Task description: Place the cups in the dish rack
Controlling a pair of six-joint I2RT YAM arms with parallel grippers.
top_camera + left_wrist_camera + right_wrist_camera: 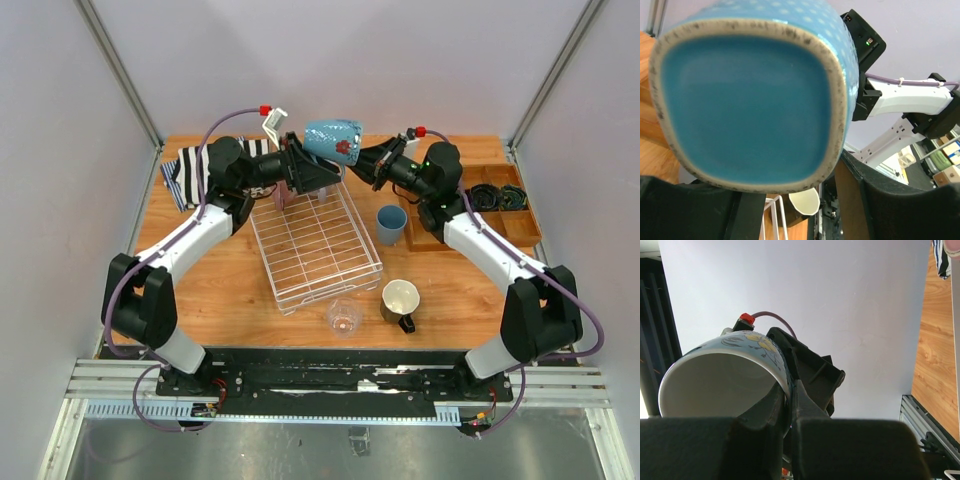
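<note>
The light blue tumbler [333, 142] hangs on its side in the air over the far end of the white wire dish rack [315, 250]. My right gripper [362, 158] is shut on its rim, one finger inside and one outside, as the right wrist view [790, 395] shows on the tumbler [720, 385]. My left gripper [318, 172] sits open just under the tumbler's base [750, 95], jaws apart. The blue-grey mug [391, 224], the dark mug with cream inside [401, 303] and the clear glass [343, 317] stand on the table beside the rack. A pinkish cup [283, 195] shows partly behind my left gripper.
A striped cloth [185, 170] lies at the back left. The brown wooden compartment tray [500, 205] sits at the right edge. The left wrist view also shows the dark mug [805, 202], a rack wire [777, 215] and the right arm [905, 97].
</note>
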